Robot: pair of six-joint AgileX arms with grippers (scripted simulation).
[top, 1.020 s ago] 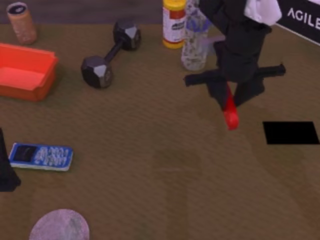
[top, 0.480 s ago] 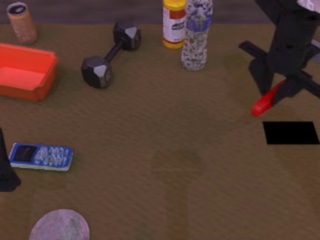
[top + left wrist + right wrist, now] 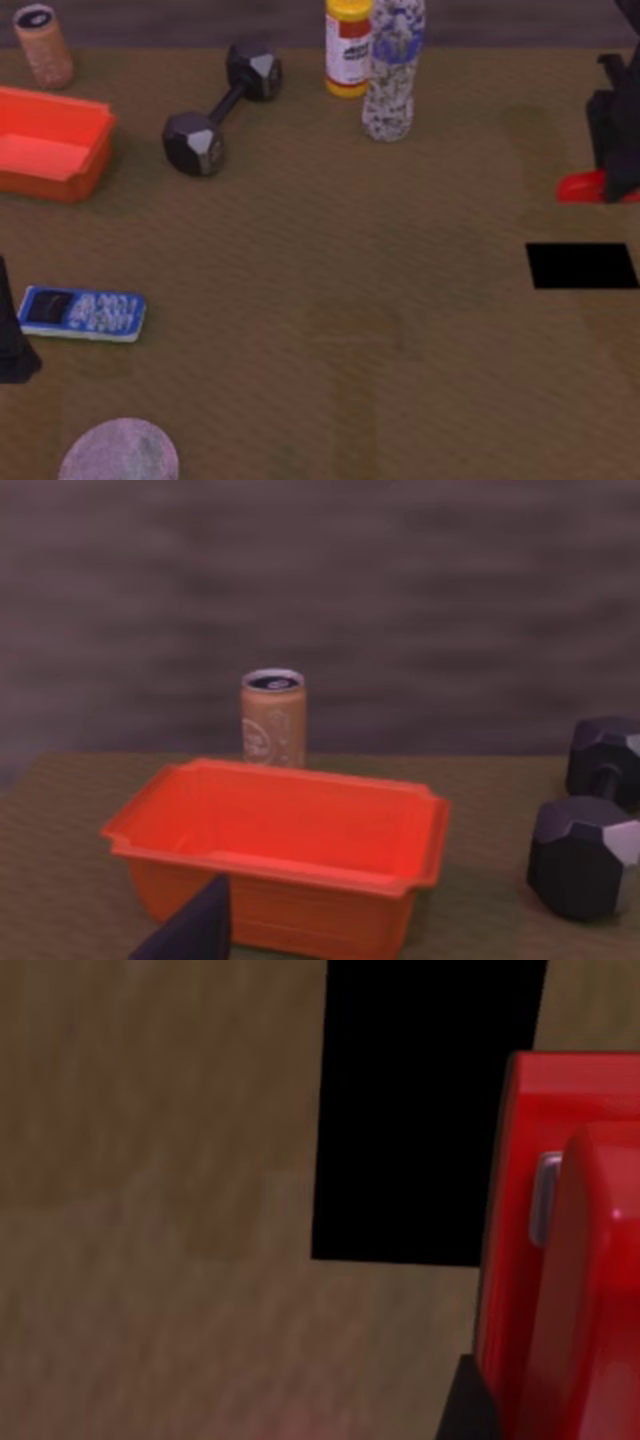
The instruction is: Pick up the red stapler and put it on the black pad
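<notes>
Done: right pincer (image 3: pixel 612 180) is gripping the red stapler (image 3: pixel 582 187), carrying it clear of the worktop (image 3: pixel 330 330) at the right edge.
Stapler position: hanging just behind the black pad (image 3: pixel 581 265), not over it.
Right: shifting forward, lowering, releasing.
Left arm: parking at left edge, pincer state unknown.

Dim, even overhead light, soft blur throughout, faint shadow patches on the counter (image 3: pixel 330 250) near the black pad (image 3: pixel 581 266), dull sheen on the red stapler (image 3: pixel 565 1260), no glare
</notes>
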